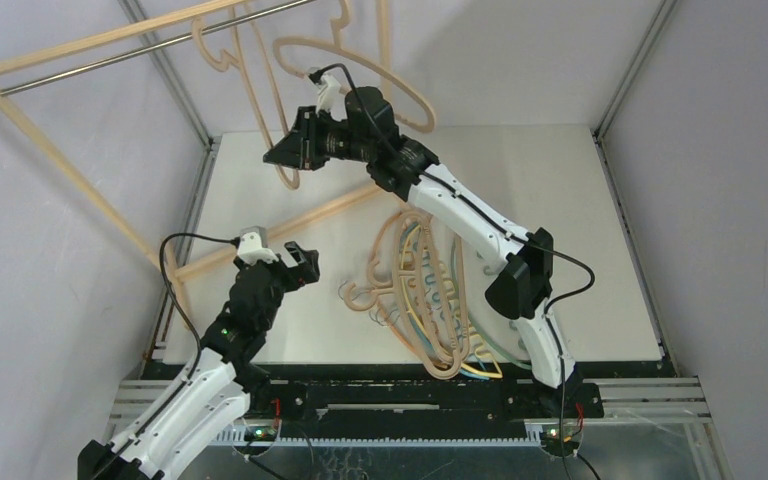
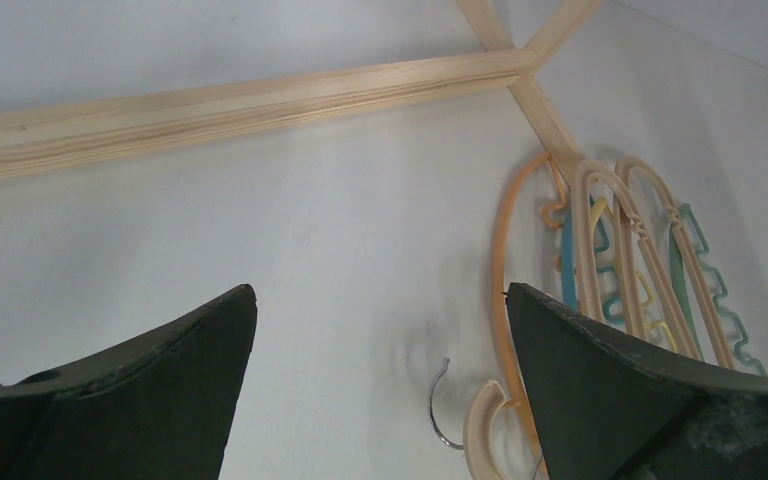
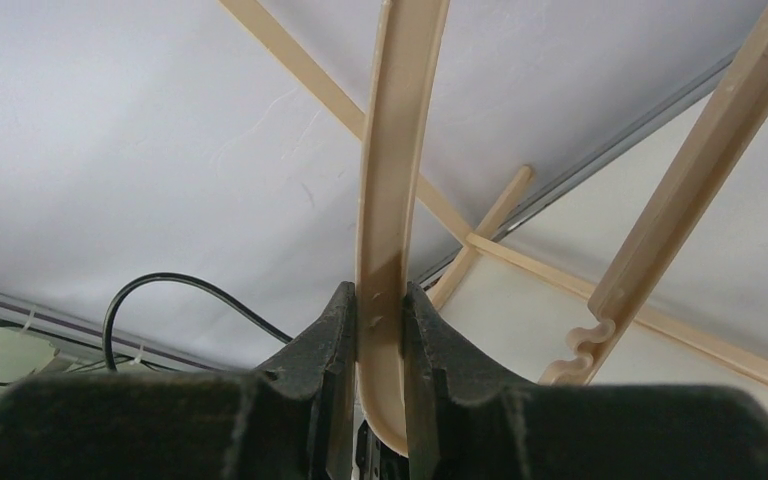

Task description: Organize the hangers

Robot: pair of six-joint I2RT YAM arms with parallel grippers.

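My right gripper (image 1: 285,155) is raised at the back left, next to the rack. It is shut on the arm of a curved light-wood hanger (image 1: 272,110), which runs up between the jaws in the right wrist view (image 3: 392,180). A second light-wood hanger (image 1: 360,70) hangs beside it, and its notched arm (image 3: 680,190) shows too. A pile of hangers (image 1: 425,290), light-wood ones with orange, teal, yellow and green ones, lies on the table centre. My left gripper (image 1: 305,262) is open and empty, low over the table left of the pile (image 2: 620,250), with a metal hook (image 2: 440,405) beyond its jaws.
The big light-wood rack frame (image 1: 60,140) with its metal rail (image 1: 160,45) stands at the back left. Its base bar (image 2: 240,105) lies across the table ahead of the left gripper. Another light-wood hanger (image 1: 222,45) is at the rail. Walls enclose the table.
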